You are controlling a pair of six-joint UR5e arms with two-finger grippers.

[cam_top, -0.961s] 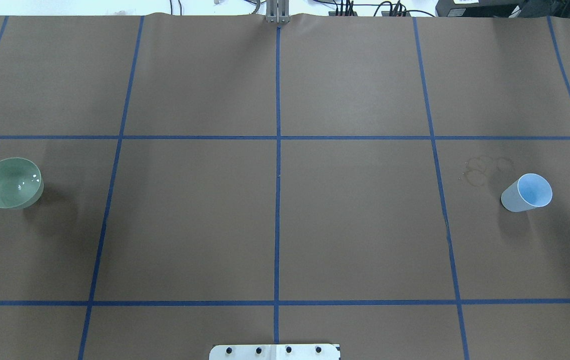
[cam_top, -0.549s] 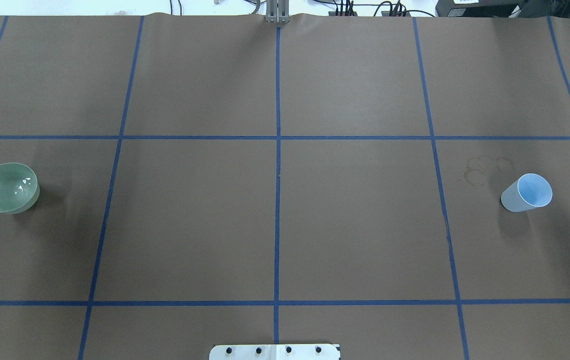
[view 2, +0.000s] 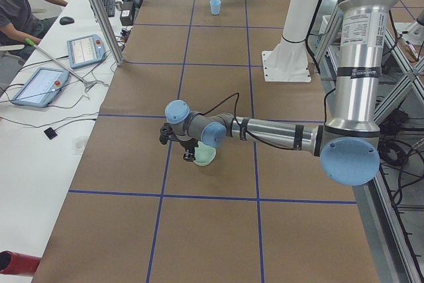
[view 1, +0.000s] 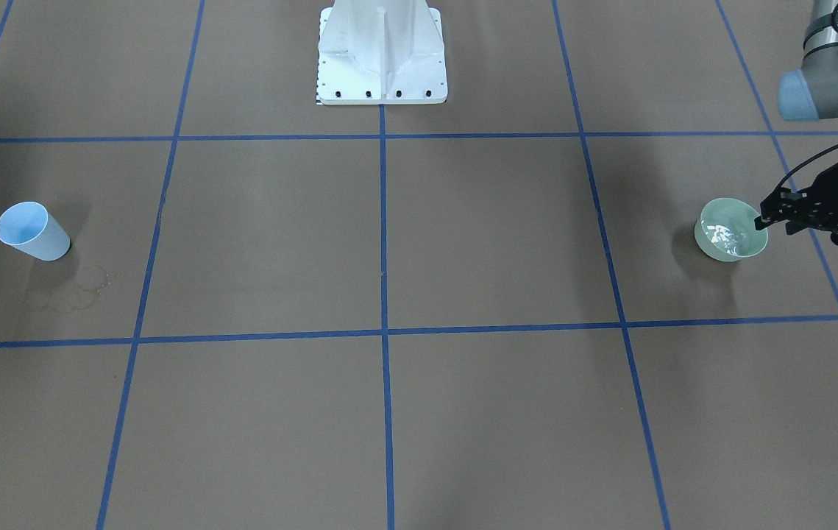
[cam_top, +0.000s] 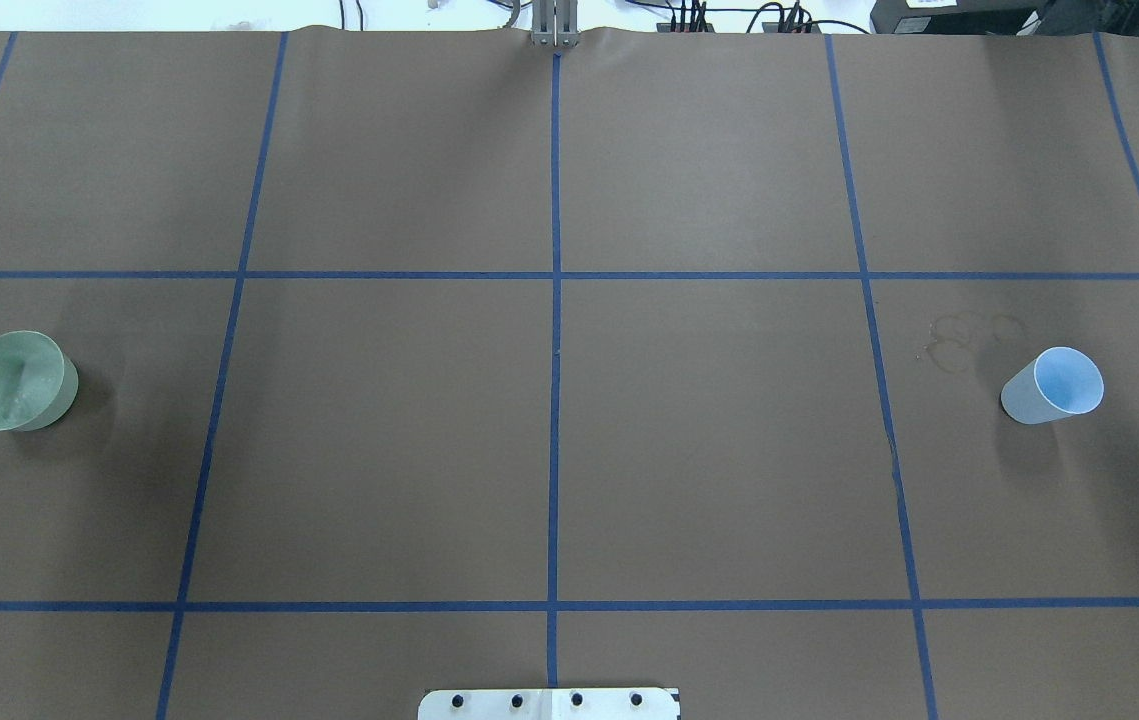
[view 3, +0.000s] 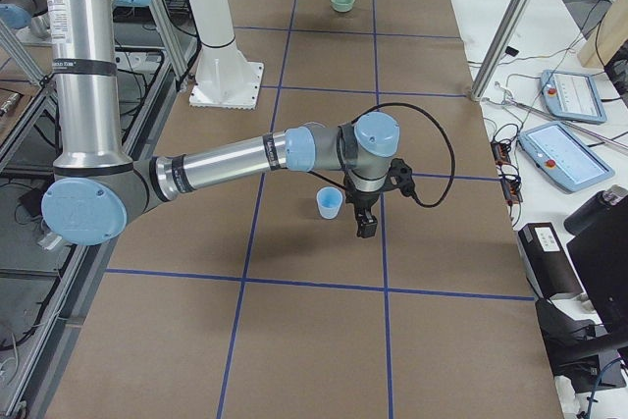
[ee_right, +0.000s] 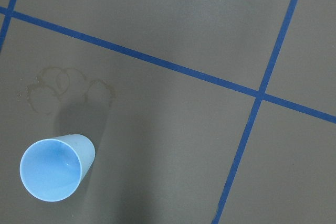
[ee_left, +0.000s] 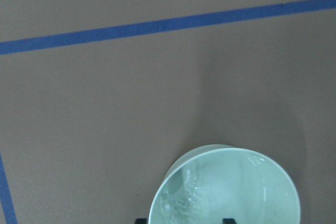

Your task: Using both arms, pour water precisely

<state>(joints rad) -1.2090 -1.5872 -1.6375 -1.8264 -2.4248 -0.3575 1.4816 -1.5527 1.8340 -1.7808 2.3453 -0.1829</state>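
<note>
A pale green bowl [view 1: 739, 246] with water [view 1: 720, 234] in it sits at the table's left end, seen also in the overhead view [cam_top: 14, 382] and the left wrist view [ee_left: 226, 187]. The water [ee_left: 181, 200] shows as pale ripples. My left gripper [view 1: 763, 219] is opening at the bowl's outer rim, and the bowl looks tilted. A light blue cup [cam_top: 1054, 385] stands upright at the right end and looks empty in the right wrist view [ee_right: 55, 169]. My right gripper [view 3: 365, 226] shows only in the exterior right view, beside the cup; I cannot tell whether it is open.
Dried ring stains [cam_top: 964, 340] mark the brown paper just beyond the cup. Blue tape lines divide the table into squares. The white pedestal [view 1: 382, 55] stands at the robot's side, middle. Tablets [view 2: 86, 48] and a person [view 2: 16, 4] are past the far edge.
The bowl has shifted slightly left and nearer with my left gripper and now looks more tilted; the water glints have moved. The cup has not moved.
</note>
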